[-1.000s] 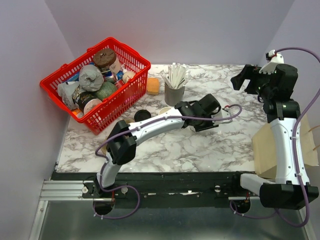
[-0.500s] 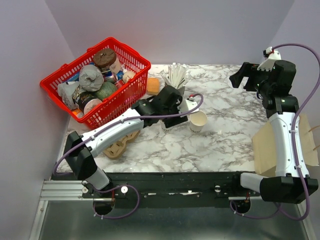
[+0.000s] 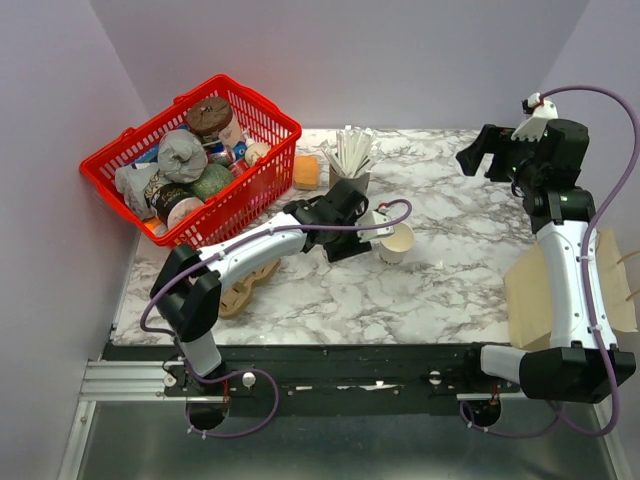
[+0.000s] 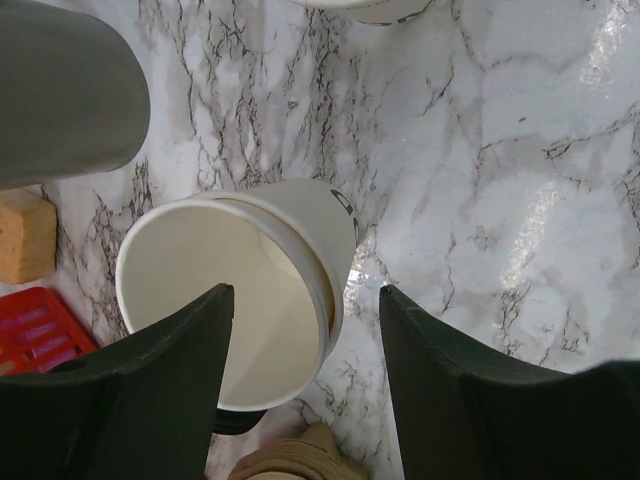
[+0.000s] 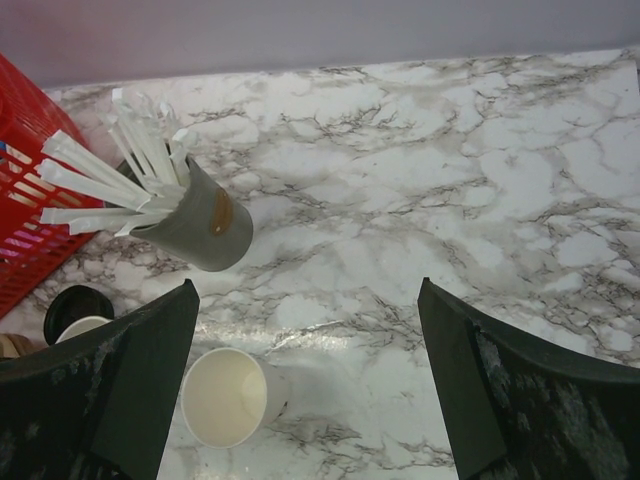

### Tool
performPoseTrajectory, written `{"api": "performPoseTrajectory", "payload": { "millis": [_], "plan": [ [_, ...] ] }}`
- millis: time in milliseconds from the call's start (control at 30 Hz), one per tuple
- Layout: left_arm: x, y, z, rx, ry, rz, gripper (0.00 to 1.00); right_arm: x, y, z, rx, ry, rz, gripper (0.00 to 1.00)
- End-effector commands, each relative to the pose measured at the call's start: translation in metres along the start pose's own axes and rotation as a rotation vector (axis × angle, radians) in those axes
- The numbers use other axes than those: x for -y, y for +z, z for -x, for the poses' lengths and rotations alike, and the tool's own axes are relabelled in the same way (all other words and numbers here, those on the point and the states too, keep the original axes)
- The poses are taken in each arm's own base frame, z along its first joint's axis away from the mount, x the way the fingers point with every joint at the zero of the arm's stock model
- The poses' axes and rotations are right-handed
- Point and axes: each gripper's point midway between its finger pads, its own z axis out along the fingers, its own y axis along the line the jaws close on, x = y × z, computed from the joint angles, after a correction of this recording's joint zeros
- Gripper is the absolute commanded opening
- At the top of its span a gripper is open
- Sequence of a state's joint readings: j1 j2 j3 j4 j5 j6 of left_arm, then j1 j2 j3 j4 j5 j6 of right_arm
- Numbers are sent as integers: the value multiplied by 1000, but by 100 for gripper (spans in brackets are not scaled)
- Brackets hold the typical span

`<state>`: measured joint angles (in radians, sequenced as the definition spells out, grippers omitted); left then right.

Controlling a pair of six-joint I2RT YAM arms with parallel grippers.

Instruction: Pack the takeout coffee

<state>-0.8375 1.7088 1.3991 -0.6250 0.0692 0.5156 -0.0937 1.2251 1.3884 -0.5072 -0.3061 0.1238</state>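
Two robot arms [image 3: 250, 255] [image 3: 565, 270]. One red basket [image 3: 245, 200] — the things piled in it are too jumbled to count. One grey cup [image 3: 346, 187] with a bunch of white sticks [image 3: 350, 150], too many to count. Three open paper cups [image 3: 397, 243] [image 4: 235, 300]. One black lid [image 5: 75, 303]. One orange sponge [image 3: 306, 171]. One brown paper bag [image 3: 530, 300]. One brown cardboard cup holder [image 3: 240, 290] — only part of it shows.
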Motion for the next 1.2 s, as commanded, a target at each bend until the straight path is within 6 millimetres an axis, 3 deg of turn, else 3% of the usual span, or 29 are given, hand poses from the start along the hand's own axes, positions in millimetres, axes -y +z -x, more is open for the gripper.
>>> {"api": "performPoseTrajectory", "payload": {
  "millis": [0,267,667,1167],
  "plan": [
    [-7,12,8,35,-8,12,68,-2,-2,12,17,-21,14,100],
    [-23,29,-1,-1,2,73,65,-3,8,17,4,-6,31,100],
    [-44,37,-18,-42,20,95,64,-2,17,20,-7,5,37,100],
    [-123,42,-34,-98,12,208,64,3,23,17,-15,3,23,100]
  ]
}}
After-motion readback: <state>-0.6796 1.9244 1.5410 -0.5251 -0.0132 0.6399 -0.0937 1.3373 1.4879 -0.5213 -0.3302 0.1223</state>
